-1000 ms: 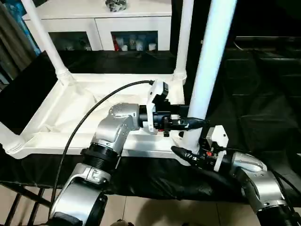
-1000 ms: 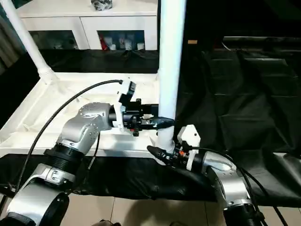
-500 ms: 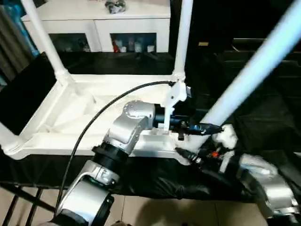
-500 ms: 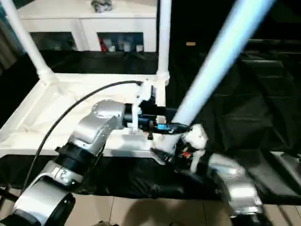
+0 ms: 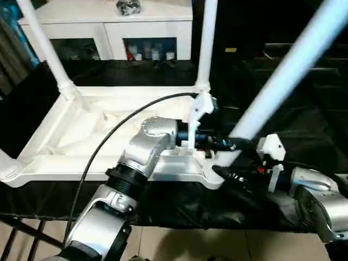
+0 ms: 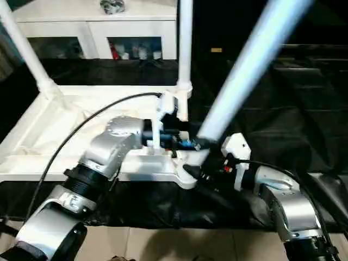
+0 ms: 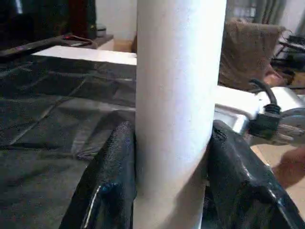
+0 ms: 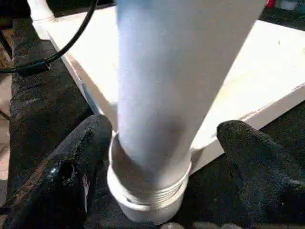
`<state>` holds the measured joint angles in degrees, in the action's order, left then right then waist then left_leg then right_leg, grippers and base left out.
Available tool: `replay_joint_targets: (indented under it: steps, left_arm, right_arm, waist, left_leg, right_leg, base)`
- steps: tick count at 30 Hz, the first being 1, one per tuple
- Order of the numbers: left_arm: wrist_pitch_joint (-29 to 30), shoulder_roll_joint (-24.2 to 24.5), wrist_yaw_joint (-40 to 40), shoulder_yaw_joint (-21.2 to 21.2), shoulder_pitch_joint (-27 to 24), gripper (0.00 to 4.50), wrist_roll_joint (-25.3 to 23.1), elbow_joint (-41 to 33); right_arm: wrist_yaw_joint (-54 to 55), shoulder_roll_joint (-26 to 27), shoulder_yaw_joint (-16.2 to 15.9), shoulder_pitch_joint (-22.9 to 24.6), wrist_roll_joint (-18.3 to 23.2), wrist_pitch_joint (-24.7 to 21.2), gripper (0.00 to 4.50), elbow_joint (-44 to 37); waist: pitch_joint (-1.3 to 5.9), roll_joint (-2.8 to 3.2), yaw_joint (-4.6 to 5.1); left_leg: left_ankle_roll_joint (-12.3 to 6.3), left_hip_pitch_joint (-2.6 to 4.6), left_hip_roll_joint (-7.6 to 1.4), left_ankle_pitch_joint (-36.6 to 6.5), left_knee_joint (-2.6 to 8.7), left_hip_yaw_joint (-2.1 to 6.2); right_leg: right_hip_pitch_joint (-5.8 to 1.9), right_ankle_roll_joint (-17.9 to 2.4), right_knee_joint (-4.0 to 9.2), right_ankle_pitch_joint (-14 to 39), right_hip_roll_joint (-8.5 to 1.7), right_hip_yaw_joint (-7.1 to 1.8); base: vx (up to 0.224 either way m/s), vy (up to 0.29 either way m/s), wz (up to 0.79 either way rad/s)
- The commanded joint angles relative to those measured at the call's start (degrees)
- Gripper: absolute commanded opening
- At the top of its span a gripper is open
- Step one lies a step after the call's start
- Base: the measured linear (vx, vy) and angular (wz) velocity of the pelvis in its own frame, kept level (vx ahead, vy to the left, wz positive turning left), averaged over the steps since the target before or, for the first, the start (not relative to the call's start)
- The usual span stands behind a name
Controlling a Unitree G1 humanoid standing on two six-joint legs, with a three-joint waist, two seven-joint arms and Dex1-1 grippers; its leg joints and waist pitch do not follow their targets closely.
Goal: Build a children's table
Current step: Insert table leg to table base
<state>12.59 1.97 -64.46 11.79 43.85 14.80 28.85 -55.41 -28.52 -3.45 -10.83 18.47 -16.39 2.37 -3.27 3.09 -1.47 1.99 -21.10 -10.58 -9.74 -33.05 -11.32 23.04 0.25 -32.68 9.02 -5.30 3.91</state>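
Your left pincer (image 5: 231,144) clamps the tilted leg (image 5: 283,76) beside the tabletop's (image 5: 81,136) near corner socket (image 5: 209,176), right pincer (image 8: 157,191) open around its threaded end; it may cross-thread.

white cabinet (image 5: 109,22), black cloth (image 5: 304,109)
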Motion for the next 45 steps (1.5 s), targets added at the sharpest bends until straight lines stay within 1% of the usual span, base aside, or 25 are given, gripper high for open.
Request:
replay_joint_targets:
  steps: [1, 2, 3, 4, 5, 7, 9, 10, 11, 12, 13, 15, 16, 18, 20, 21, 24, 25, 27, 29, 30, 34, 43, 44, 45]
  left_arm:
    - [0.92, 2.39, 2.43, -1.28, 0.08, 1.89, -1.87, 2.88]
    - [0.86, 2.75, 2.38, -1.53, 0.14, 1.89, -1.75, 2.99]
    - [0.93, 2.96, 2.55, -1.85, 0.11, 1.89, -1.60, 2.94]
    - [0.98, 3.08, 2.69, -2.06, 0.08, 1.89, -1.48, 2.91]
    - [0.99, 3.13, 2.66, -2.07, 0.05, 1.89, -1.46, 2.85]
    - [1.26, 3.68, 2.17, -2.16, -0.41, 1.89, -1.13, 2.03]
    - [1.49, 4.00, 1.58, -2.13, -0.81, 1.89, -0.80, 1.32]
    - [1.63, 4.19, 1.10, -2.22, -1.23, 1.89, -0.39, 0.55]
    - [1.79, 4.26, 0.85, -2.33, -1.43, 1.89, 0.01, 0.12]
    - [1.89, 4.30, 0.61, -2.44, -1.55, 1.89, 0.36, -0.16]
    - [2.00, 4.32, 0.32, -2.58, -1.68, 1.89, 0.78, -0.47]
    - [2.02, 4.34, 0.19, -2.63, -1.71, 1.89, 1.02, -0.56]
    - [2.22, 4.30, 0.25, -2.79, -1.70, 1.89, 1.29, -0.58]
    - [2.42, 4.16, 0.32, -3.11, -1.57, 1.89, 1.67, -0.39]
    - [2.47, 4.12, 0.35, -3.09, -1.52, 1.89, 1.69, -0.35]
    - [2.47, 4.11, 0.36, -3.07, -1.47, 1.89, 1.69, -0.30]
    - [2.72, 4.16, 0.45, -2.94, -1.54, 1.89, 1.88, -0.59]
    - [2.84, 4.20, 0.52, -2.79, -1.55, 1.89, 1.99, -0.70]
    - [2.91, 4.24, 0.55, -2.67, -1.54, 1.89, 2.09, -0.75]
    - [2.92, 4.29, 0.48, -2.55, -1.53, 1.89, 2.04, -0.72]
    - [3.03, 4.36, 0.32, -2.32, -1.54, 1.89, 1.91, -0.75]
    - [3.18, 4.48, 0.15, -1.94, -1.81, 1.89, 1.83, -1.12]
    - [3.16, 4.43, -0.40, -0.62, -2.09, 1.89, 1.37, -1.28]
    - [3.15, 4.41, -0.38, -0.62, -2.08, 1.89, 1.36, -1.25]
    - [3.10, 4.39, -0.35, -0.63, -2.01, 1.89, 1.33, -1.12]
  right_arm:
    - [0.32, -0.59, -0.93, -1.44, -0.66, -1.11, 4.03, -0.07]
    - [0.10, -0.54, -1.23, -1.96, -0.87, -1.15, 4.03, 0.24]
    - [0.18, -0.34, -1.46, -2.45, -1.09, -1.40, 4.03, 0.56]
    - [0.30, -0.23, -1.62, -2.79, -1.21, -1.62, 4.03, 0.77]
    - [0.33, -0.19, -1.66, -2.88, -1.21, -1.68, 4.03, 0.81]
    - [0.76, 0.36, -2.14, -4.03, -1.06, -2.43, 4.03, 1.52]
    - [0.78, 0.85, -2.35, -4.79, -0.98, -2.79, 4.03, 2.21]
    - [1.12, 1.46, -2.48, -5.68, -1.14, -3.26, 4.03, 3.30]
    - [1.35, 1.88, -2.54, -6.29, -1.31, -3.52, 4.03, 4.17]
    - [1.54, 2.26, -2.49, -6.74, -1.36, -3.53, 4.03, 4.90]
    - [1.88, 2.79, -2.28, -7.27, -1.17, -3.80, 4.03, 5.81]
    - [2.06, 3.05, -2.18, -7.55, -1.05, -3.94, 4.03, 6.29]
    - [2.21, 3.31, -2.10, -7.93, -0.95, -4.00, 4.03, 6.91]
    - [1.24, 4.41, -1.83, -8.75, 0.52, -4.47, 4.03, 8.46]
    - [0.04, 4.80, -1.87, -8.90, 1.48, -5.09, 4.03, 8.88]
    - [-0.86, 4.88, -2.12, -8.91, 1.95, -5.56, 3.75, 9.08]
    - [-1.89, 4.72, -2.87, -8.83, 1.69, -5.50, 3.63, 9.46]
    - [-2.20, 4.83, -3.12, -8.99, 1.34, -5.14, 3.48, 10.13]
    - [-2.35, 5.03, -3.25, -9.21, 1.02, -4.81, 3.24, 10.84]
    - [-2.70, 4.98, -3.50, -9.46, 0.83, -4.66, 3.14, 11.24]
    - [-3.00, 4.97, -3.64, -9.77, 0.65, -4.27, 2.89, 11.71]
    - [-4.01, 4.63, -4.26, -10.04, 0.36, -3.93, 2.70, 11.84]
    - [-5.68, 3.77, -5.09, -10.31, -0.32, -2.18, 2.59, 10.50]
    - [-5.57, 3.85, -4.93, -10.34, -0.05, -2.57, 3.15, 10.35]
    - [-5.62, 3.97, -4.68, -10.37, 0.49, -3.19, 3.29, 10.10]
  waist:
    - [2.78, -2.13, -0.07]
    - [2.79, -1.93, -0.17]
    - [2.77, -2.05, -0.10]
    - [2.73, -2.01, 0.02]
    - [2.69, -1.97, 0.05]
    - [2.76, -2.30, 0.12]
    - [2.84, -2.36, 0.32]
    - [2.96, -2.26, 0.39]
    - [3.01, -2.36, 0.50]
    - [3.02, -2.26, 0.57]
    - [3.16, -2.19, 0.61]
    - [3.26, -2.17, 0.46]
    - [3.31, -2.23, 0.26]
    - [3.43, -2.12, 0.08]
    - [3.41, -2.13, -0.15]
    - [3.41, -2.14, -0.22]
    - [3.35, -2.12, -0.84]
    - [3.38, -2.11, -0.93]
    - [3.32, -2.03, -1.01]
    - [3.33, -2.05, -1.01]
    - [3.35, -2.08, -1.04]
    - [3.39, -2.06, -1.09]
    - [3.39, -2.02, -1.41]
    - [3.40, -2.00, -1.46]
    - [3.39, -2.02, -1.46]
  left_leg:
    - [-3.43, 0.01, -1.55, -19.94, 3.79, 1.57]
    - [-3.34, 0.18, -1.53, -20.16, 3.74, 1.61]
    - [-3.20, 0.33, -1.51, -20.47, 3.67, 1.55]
    - [-3.09, 0.05, -1.51, -20.31, 3.83, 1.72]
    - [-3.08, 0.01, -1.55, -20.33, 3.86, 1.71]
    - [-3.15, 0.23, -1.65, -20.57, 3.86, 1.71]
    - [-3.31, 0.03, -1.82, -20.05, 4.02, 1.77]
    - [-3.42, 0.16, -2.00, -19.59, 4.01, 1.71]
    - [-3.53, 0.04, -2.04, -19.22, 4.04, 1.67]
    - [-3.75, -0.02, -2.09, -18.56, 4.04, 1.59]
    - [-3.88, 0.12, -2.06, -18.15, 3.89, 1.39]
    - [-4.04, 0.24, -2.12, -17.31, 3.78, 1.24]
    - [-4.30, 0.29, -2.17, -16.17, 3.73, 1.13]
    - [-4.97, 0.10, -2.08, -14.39, 3.60, 1.04]
    - [-5.17, 0.14, -2.08, -13.69, 3.52, 0.97]
    - [-5.28, 0.15, -2.11, -13.66, 3.51, 0.96]
    - [-4.84, 0.22, -2.24, -13.46, 3.56, 0.94]
    - [-4.75, 0.28, -2.25, -13.51, 3.55, 0.94]
    - [-4.48, 0.28, -2.24, -13.70, 3.59, 0.95]
    - [-4.24, 0.25, -2.25, -13.86, 3.62, 1.01]
    - [-4.15, 0.28, -2.24, -13.88, 3.59, 1.00]
    - [-4.27, 0.27, -2.22, -13.48, 3.55, 1.00]
    - [-4.71, 0.30, -2.23, -12.76, 3.45, 0.91]
    - [-4.68, 0.30, -2.21, -12.80, 3.44, 0.90]
    - [-4.66, 0.27, -2.20, -12.78, 3.45, 0.93]
  right_leg:
    - [-2.16, -5.40, 6.12, 35.10, -2.74, -1.22]
    - [-2.02, -5.17, 6.19, 35.77, -2.80, -1.21]
    - [-1.83, -4.94, 6.40, 36.32, -2.79, -1.23]
    - [-2.09, -4.97, 6.26, 36.08, -2.83, -1.12]
    - [-2.07, -4.87, 6.33, 36.02, -2.84, -1.12]
    - [-1.89, -5.14, 6.29, 35.50, -2.85, -1.16]
    - [-2.09, -6.23, 5.97, 33.23, -2.86, -1.24]
    - [-2.06, -7.72, 5.60, 30.36, -2.89, -1.39]
    - [-2.19, -8.33, 5.42, 29.11, -2.86, -1.45]
    - [-2.24, -9.45, 5.20, 27.18, -2.91, -1.58]
    - [-2.14, -10.53, 5.06, 25.42, -2.86, -1.69]
    - [-2.22, -11.40, 4.87, 23.21, -2.89, -1.82]
    - [-2.35, -12.13, 4.65, 20.92, -2.84, -1.93]
    - [-2.68, -13.19, 4.32, 18.64, -2.96, -1.85]
    - [-2.74, -13.29, 4.23, 18.24, -2.87, -1.84]
    - [-2.76, -13.34, 4.24, 18.25, -2.87, -1.83]
    - [-2.77, -12.83, 4.19, 19.14, -2.87, -1.83]
    - [-2.76, -12.80, 4.19, 19.29, -2.86, -1.81]
    - [-2.74, -12.74, 4.23, 19.55, -2.87, -1.81]
    - [-2.80, -12.67, 4.19, 19.59, -2.87, -1.80]
    - [-2.78, -12.62, 4.20, 19.57, -2.88, -1.83]
    - [-2.85, -12.69, 4.09, 18.91, -2.88, -1.83]
    - [-2.85, -13.05, 3.98, 17.98, -2.81, -1.85]
    - [-2.87, -13.04, 4.00, 18.05, -2.80, -1.83]
    - [-2.90, -13.02, 3.98, 18.12, -2.81, -1.81]
  base:
    - [0.000, 0.000, 0.00]
    - [0.000, 0.000, 0.00]
    - [0.000, 0.000, 0.00]
    - [0.000, 0.000, 0.00]
    - [0.000, 0.000, 0.00]
    - [0.000, 0.000, 0.00]
    - [0.000, 0.000, 0.00]
    - [0.000, 0.000, 0.00]
    - [0.000, 0.000, 0.00]
    - [0.000, 0.000, 0.00]
    - [0.000, 0.000, 0.00]
    - [0.000, 0.000, 0.00]
    - [0.000, 0.000, 0.00]
    - [0.000, 0.000, 0.00]
    - [0.000, 0.000, 0.00]
    - [0.000, 0.000, 0.00]
    - [0.000, 0.000, 0.00]
    - [0.000, 0.000, 0.00]
    - [0.000, 0.000, 0.00]
    - [0.000, 0.000, 0.00]
    - [0.000, 0.000, 0.00]
    - [0.000, 0.000, 0.00]
    - [0.000, 0.000, 0.00]
    - [0.000, 0.000, 0.00]
    - [0.000, 0.000, 0.00]
